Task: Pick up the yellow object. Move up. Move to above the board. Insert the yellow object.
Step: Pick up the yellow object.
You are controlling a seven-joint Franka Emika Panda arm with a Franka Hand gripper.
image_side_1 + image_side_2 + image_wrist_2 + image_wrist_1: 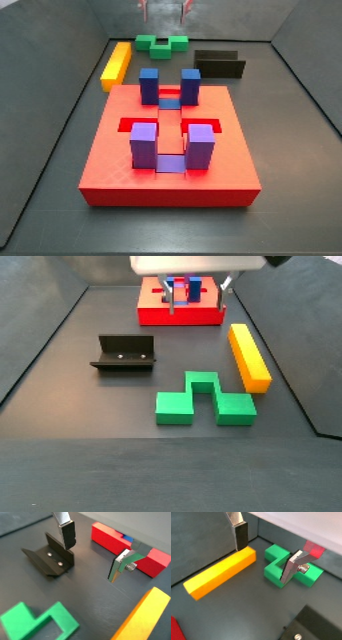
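Note:
The yellow object [221,573] is a long yellow-orange bar lying flat on the dark floor; it also shows in both side views [118,64] [249,356] and in a wrist view [143,618]. The board [107,160] is a red slab with purple and blue posts, also seen in a side view [181,316] and a wrist view [110,539]. My gripper [264,554] is open and empty, high above the floor between the bar and the green block. It also shows in a wrist view [93,554] and both side views [164,14] [194,288].
A green block [291,571] [201,401] lies next to the bar's end. The dark fixture [50,559] [123,353] [221,66] stands on the floor apart from the board. Grey walls enclose the floor.

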